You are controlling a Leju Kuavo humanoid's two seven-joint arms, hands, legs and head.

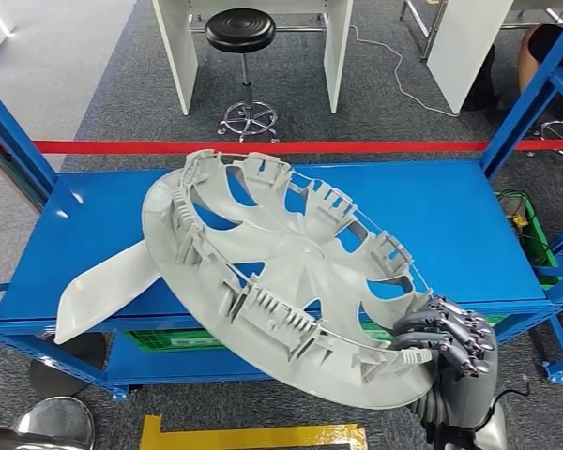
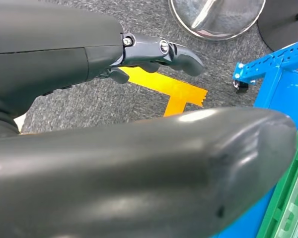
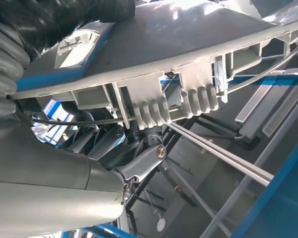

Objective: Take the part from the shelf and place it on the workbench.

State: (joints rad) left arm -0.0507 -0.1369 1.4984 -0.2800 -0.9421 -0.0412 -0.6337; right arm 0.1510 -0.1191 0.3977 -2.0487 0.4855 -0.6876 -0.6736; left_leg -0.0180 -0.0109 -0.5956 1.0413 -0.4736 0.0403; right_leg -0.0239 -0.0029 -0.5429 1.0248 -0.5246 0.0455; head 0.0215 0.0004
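A large grey wheel cover (image 1: 285, 272), inner ribbed side up, hangs tilted over the front edge of the blue shelf (image 1: 463, 225). My right hand (image 1: 445, 337) grips its near right rim, with the fingers curled over the edge. In the right wrist view the cover's rim (image 3: 177, 59) crosses the picture with my fingers (image 3: 140, 163) under it. My left hand (image 2: 102, 148) is low by the floor, its fingers stretched out and holding nothing. A second flat grey part (image 1: 105, 286) sticks out at the shelf's left front, partly under the cover.
Blue uprights (image 1: 526, 94) flank the shelf. A green crate (image 1: 165, 339) sits on the lower level. Behind the red floor line (image 1: 265, 146) stand a black stool (image 1: 240, 33) and white table legs (image 1: 175, 47). A person (image 1: 540, 47) sits at the far right. Yellow tape (image 1: 251, 436) marks the floor.
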